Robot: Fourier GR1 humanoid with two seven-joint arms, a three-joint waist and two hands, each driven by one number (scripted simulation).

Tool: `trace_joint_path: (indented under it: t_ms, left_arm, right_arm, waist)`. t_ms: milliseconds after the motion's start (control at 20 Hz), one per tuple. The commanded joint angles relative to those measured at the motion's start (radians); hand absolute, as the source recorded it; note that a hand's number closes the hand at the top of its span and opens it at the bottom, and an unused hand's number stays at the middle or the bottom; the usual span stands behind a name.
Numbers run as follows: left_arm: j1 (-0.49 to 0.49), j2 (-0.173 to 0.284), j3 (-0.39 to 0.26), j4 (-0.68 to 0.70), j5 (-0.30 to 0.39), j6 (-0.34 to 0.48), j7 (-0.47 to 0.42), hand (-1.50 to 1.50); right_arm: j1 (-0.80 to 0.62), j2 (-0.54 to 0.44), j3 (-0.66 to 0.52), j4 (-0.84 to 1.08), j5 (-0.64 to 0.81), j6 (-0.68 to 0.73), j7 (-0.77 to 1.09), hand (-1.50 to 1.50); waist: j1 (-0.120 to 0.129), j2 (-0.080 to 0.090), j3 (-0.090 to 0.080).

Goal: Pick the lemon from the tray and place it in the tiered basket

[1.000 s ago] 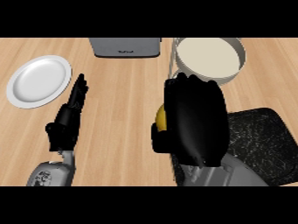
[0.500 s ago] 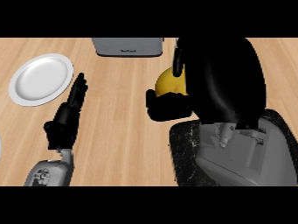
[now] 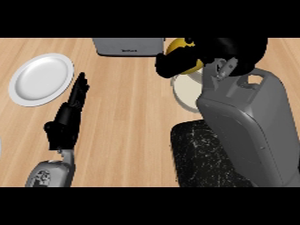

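No readable text. Grey appliance [image 3: 127, 46] at the counter's far edge carries a short dark marking on its front face, too blurred to make out. Nothing else in view bears labels, brands, numbers or signs.

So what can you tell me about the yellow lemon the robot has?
The lemon is bright yellow and smooth, and only part of it shows. The black right hand curls round it, with fingers over its top and side. It is held up near the far edge of the counter, off the dark tray, beside the grey box and over the round cream thing.
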Motion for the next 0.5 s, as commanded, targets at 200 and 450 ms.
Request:
trace_joint_path:
  t_ms: [200, 450]
  left_arm:
    - [-0.015, -0.023, -0.053, -0.035, -0.025, 0.056, 0.05, 0.0]
    - [0.018, -0.011, -0.013, -0.02, -0.012, 0.017, 0.024, 0.0]
  right_arm:
    - [-0.022, -0.058, -0.055, 0.203, 0.086, -0.099, -0.068, 1.5]
    - [-0.004, -0.112, -0.094, 0.294, 0.099, -0.159, -0.176, 1.5]
  waist:
    - [-0.004, 0.001, 0.001]
    - [-0.003, 0.001, 0.001]
